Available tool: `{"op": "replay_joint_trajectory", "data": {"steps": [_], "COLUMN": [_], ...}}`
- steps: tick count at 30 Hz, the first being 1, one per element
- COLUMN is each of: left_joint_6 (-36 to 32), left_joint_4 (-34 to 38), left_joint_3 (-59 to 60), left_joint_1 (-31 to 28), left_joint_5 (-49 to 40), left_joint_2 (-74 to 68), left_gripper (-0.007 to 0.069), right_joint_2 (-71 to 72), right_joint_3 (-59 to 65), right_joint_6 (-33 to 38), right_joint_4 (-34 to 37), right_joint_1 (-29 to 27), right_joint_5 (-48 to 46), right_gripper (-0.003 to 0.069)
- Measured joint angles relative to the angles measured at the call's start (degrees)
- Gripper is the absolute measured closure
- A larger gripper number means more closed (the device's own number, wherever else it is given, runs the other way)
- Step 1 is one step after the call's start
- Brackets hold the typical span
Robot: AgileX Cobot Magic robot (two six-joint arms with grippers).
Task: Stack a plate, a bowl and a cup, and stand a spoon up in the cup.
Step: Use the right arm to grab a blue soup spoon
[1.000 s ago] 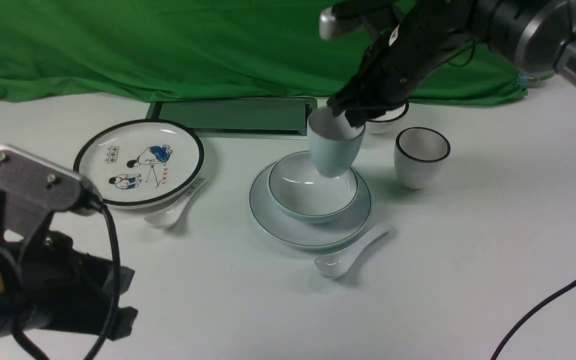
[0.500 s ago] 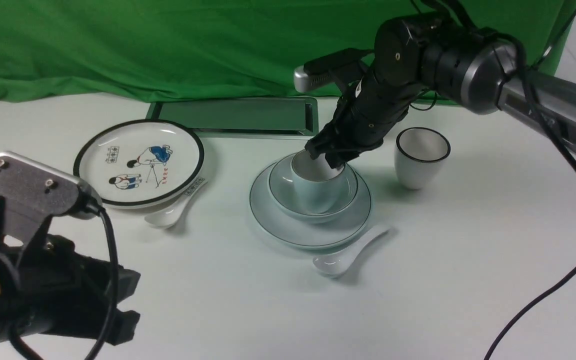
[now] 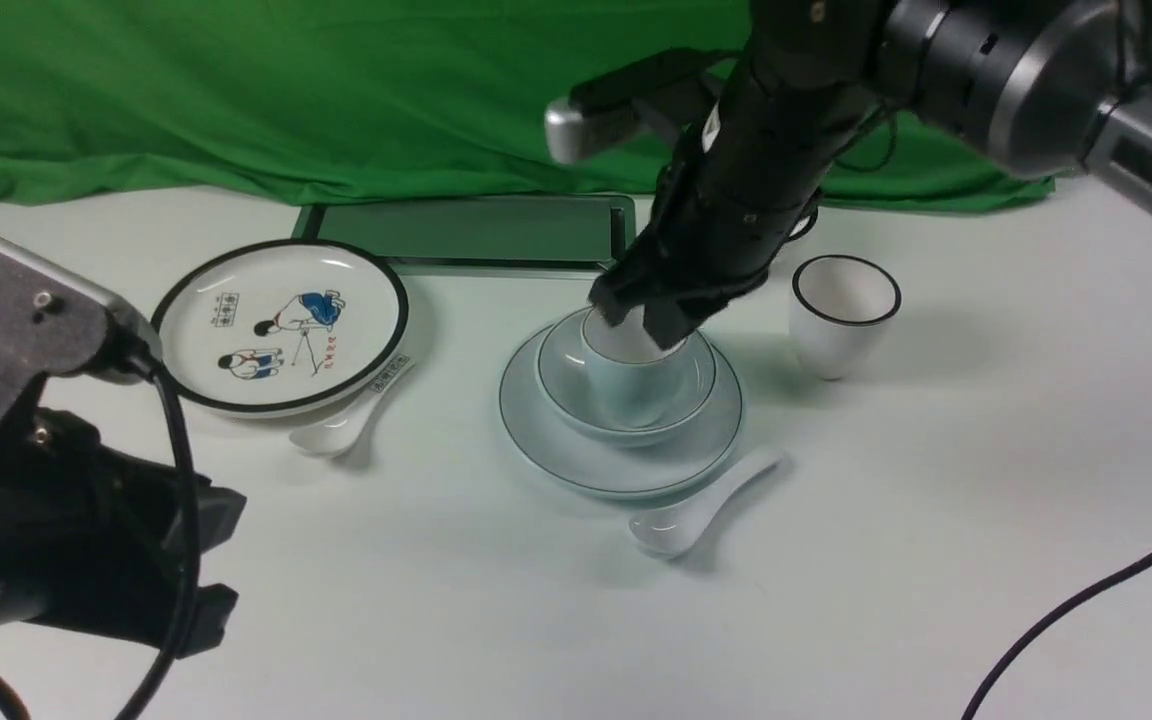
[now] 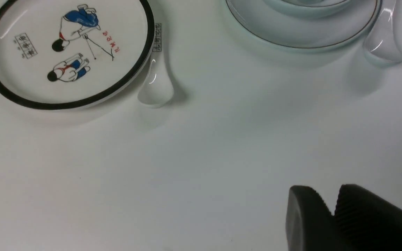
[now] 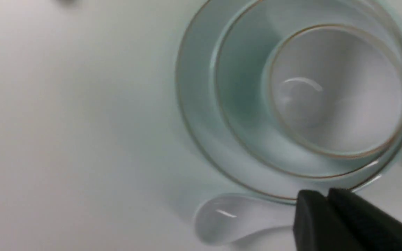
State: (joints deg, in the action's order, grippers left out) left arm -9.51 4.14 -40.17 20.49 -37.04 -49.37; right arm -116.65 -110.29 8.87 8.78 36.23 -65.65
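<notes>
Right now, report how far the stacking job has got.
Done: the bowl sits on the plate, and the cup stands upright in the bowl. In hand: nothing; the right fingers hang closed above the cup. Left: the spoon lies beside the plate, not yet in the cup.

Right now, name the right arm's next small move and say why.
Probably shift the right hand off the cup toward the spoon: the cup already stands in the bowl on the plate, while the spoon lies on the table beside the plate.
</notes>
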Motion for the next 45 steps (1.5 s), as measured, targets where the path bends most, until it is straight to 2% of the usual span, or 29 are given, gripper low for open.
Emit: {"op": "replay_joint_trajectory", "data": {"steps": [2,5,9,13,15,19,27,31,33,35,36,37,38,41,45], "left_joint_6": [0.0,0.0,0.0,-0.3,-0.3,-0.9,-1.2,-1.2,-1.2,-1.3,-1.3,-1.3,-1.3,-1.5,-1.9], "left_joint_4": [0.0,0.0,0.0,0.0,0.0,0.2,0.6,0.8,1.6,1.9,1.9,2.0,2.1,2.1,2.1], "left_joint_3": [0.0,0.0,0.0,0.0,0.0,0.0,0.0,0.0,0.0,0.0,0.0,0.0,0.0,0.0,0.0], "left_joint_1": [0.0,0.0,0.0,0.0,0.0,0.0,0.0,0.0,0.0,0.0,0.0,0.0,0.0,0.0,0.0], "left_joint_5": [-0.3,-0.6,-0.7,-0.7,-0.7,-0.7,-0.6,-0.5,0.1,0.6,0.6,0.9,0.9,0.9,1.3], "left_joint_2": [0.0,0.0,0.0,0.0,0.0,0.0,0.0,0.0,0.0,0.0,0.0,0.0,0.0,0.0,0.0], "left_gripper": [0.0613,0.0657,0.0662,0.0662,0.0661,0.0661,0.0661,0.0661,0.0661,0.0661,0.0661,0.0661,0.0661,0.0661,0.0661], "right_joint_2": [-0.1,-0.2,-0.2,-0.7,-0.8,-0.8,1.8,5.8,7.3,6.8,6.8,5.2,4.4,1.9,-0.7], "right_joint_3": [3.3,9.7,16.0,19.5,21.7,22.9,23.3,23.4,23.4,23.4,23.4,23.4,23.4,23.4,23.4], "right_joint_6": [0.5,3.1,4.6,4.7,3.3,0.6,-4.6,-5.0,-5.0,-4.7,-4.7,-4.6,-4.6,-4.6,-4.6], "right_joint_4": [0.1,0.3,0.2,-1.9,-5.5,-9.9,-11.6,-5.3,-1.1,-1.3,-1.3,-2.0,-2.4,-2.7,-2.7], "right_joint_1": [2.3,6.1,7.6,7.6,7.6,7.4,2.7,-3.5,-8.6,-10.3,-10.3,-11.0,-11.1,-11.2,-11.2], "right_joint_5": [1.3,7.0,15.7,17.7,18.5,16.5,4.9,4.9,9.2,11.3,11.5,13.2,14.2,16.4,18.5], "right_gripper": [0.0639,0.0643,0.0643,0.0643,0.0643,0.0641,0.0637,0.0599,0.0498,0.0413,0.0404,0.0333,0.0310,0.0275,0.0266]}}
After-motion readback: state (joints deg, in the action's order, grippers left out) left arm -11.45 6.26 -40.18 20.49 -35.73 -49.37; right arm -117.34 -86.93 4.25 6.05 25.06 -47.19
